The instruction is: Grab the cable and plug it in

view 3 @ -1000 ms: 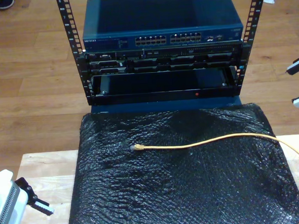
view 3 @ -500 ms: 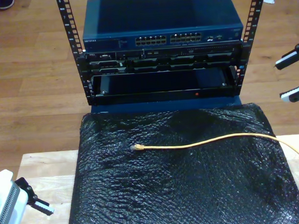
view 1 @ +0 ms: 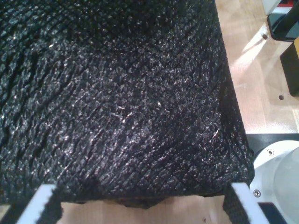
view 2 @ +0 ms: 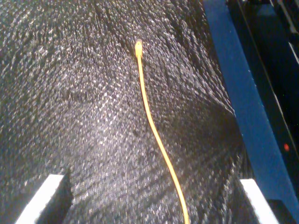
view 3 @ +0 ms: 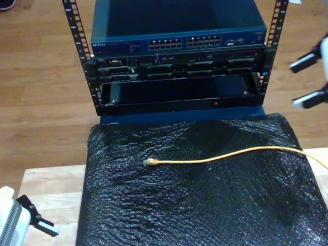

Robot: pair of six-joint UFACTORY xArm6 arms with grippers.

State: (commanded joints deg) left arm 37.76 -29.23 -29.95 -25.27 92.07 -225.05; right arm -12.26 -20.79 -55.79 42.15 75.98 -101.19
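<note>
Lying loose on the black mat (view 3: pixel 203 210), the cable (view 3: pixel 227 155) ends in its plug (view 2: pixel 138 46) — untouched. My second end effector (view 3: pixel 309 82) hovers spread wide at the exterior view's right; my first end effector (view 1: pixel 140 205) is spread too — over the wooden table, left of the mat.

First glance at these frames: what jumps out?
The yellow cable stands out most, lying loose across the black bubble-wrap mat, its plug toward the exterior view's left. Behind the mat stands a rack holding a blue network switch. My second gripper hovers open at the exterior view's right, holding nothing.
</note>
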